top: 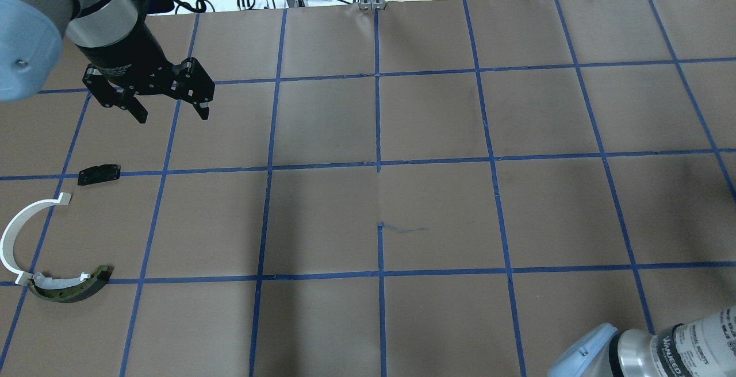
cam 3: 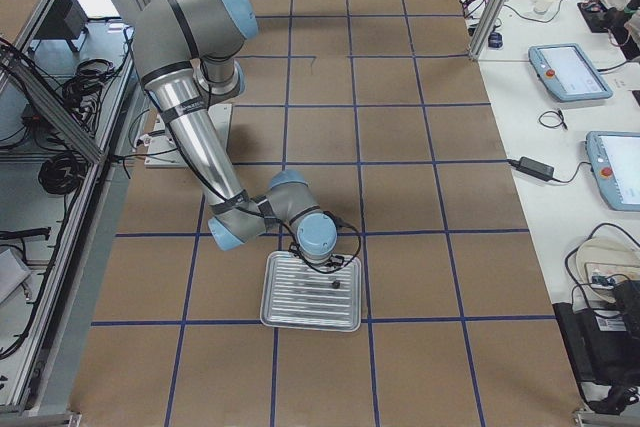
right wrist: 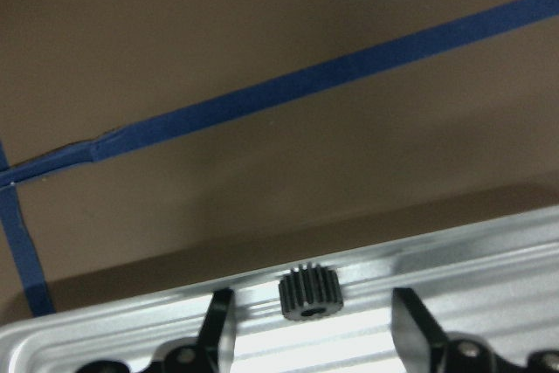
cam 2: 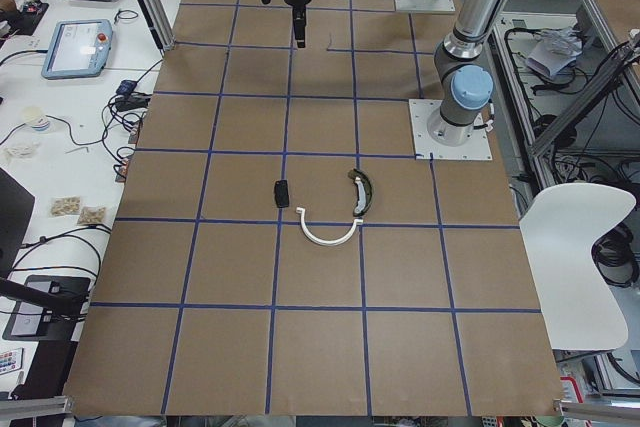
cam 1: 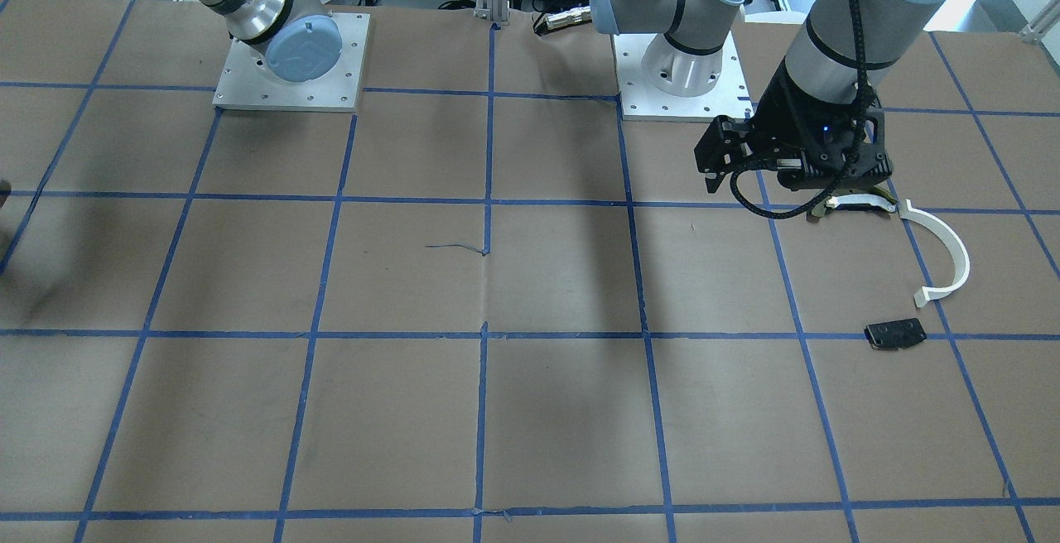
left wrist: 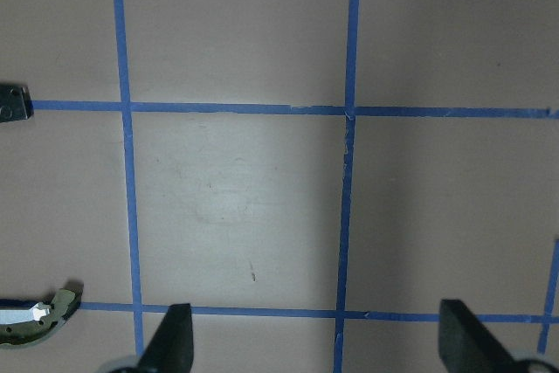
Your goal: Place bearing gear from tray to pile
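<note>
We see the bearing gear (right wrist: 309, 293) in the metal tray (right wrist: 96, 331), on the ribbed floor close to one rim. In the side view it is only a dark speck well apart from the pile at the table's far end. The right gripper (right wrist: 313, 305) hangs low over the tray, its jaws spread wide on either side of the gear. They grip nothing, and a clear gap shows on both sides.

The gear looks small, hard and dense for its size, so we judge it stiff and unlikely to be harmed by a firm squeeze. It may skate or roll along the tray's grooves if only one pad nudges it. We would close across the toothed rim, square to the bore. It seems to sit partly on edge, though the view is too close to be sure.

The left gripper (top: 172, 114) hovers open and empty near the flat black plate (top: 99, 174), the white half-ring (top: 11, 239) and the dark curved piece (top: 69, 292).
</note>
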`<state>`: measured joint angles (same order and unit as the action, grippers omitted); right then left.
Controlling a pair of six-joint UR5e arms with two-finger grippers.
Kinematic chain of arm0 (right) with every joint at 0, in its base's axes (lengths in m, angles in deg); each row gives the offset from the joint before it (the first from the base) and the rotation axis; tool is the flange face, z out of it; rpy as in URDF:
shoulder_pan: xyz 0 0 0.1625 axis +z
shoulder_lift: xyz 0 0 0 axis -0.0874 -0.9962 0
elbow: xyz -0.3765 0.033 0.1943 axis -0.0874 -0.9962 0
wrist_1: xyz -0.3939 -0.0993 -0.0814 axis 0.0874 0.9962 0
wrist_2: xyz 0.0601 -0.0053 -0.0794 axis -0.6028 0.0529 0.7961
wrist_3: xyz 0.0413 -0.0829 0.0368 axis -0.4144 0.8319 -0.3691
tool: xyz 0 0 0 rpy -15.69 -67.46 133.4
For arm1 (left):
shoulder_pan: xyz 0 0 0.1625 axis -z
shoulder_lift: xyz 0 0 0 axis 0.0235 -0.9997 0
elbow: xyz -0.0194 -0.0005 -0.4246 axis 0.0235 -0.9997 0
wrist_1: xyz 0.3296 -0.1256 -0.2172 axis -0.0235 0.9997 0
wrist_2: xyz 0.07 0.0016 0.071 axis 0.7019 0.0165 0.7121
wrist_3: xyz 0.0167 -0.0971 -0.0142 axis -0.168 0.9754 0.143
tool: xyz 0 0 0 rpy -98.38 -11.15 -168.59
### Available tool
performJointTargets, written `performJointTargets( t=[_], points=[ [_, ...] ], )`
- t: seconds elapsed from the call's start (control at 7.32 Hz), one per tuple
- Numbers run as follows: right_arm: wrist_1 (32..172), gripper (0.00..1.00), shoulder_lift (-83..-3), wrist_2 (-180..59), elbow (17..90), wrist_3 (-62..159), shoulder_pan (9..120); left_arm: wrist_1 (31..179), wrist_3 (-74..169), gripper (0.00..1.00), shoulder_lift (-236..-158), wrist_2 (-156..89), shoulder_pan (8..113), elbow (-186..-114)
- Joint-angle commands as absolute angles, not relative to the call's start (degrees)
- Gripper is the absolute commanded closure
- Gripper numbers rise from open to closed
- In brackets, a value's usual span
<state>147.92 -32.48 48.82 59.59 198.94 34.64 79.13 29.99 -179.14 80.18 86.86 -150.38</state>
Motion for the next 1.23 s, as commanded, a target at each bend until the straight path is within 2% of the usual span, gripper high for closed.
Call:
performJointTargets(
  t=[0.0,0.14,0.27,0.82,1.09],
  points=[
    [147.87,0.62,-32.47,48.99,59.88,198.94,34.63,79.13,29.99,0.00,-179.23,80.18,86.86,-150.39],
    [147.87,0.68,-32.65,48.99,59.88,198.85,34.63,78.95,29.99,0.00,-179.32,80.18,86.86,-150.31],
    [147.79,0.70,-33.00,48.99,59.88,198.85,34.63,78.78,29.99,0.00,-179.40,80.09,86.69,-150.30],
    [144.20,0.74,-37.12,48.81,59.79,194.30,34.72,77.28,29.99,0.00,-179.58,80.09,86.69,-150.39],
    [139.47,0.74,-42.11,47.94,59.88,186.60,36.55,77.19,29.99,0.00,-179.58,80.09,86.69,-150.39]
  ],
)
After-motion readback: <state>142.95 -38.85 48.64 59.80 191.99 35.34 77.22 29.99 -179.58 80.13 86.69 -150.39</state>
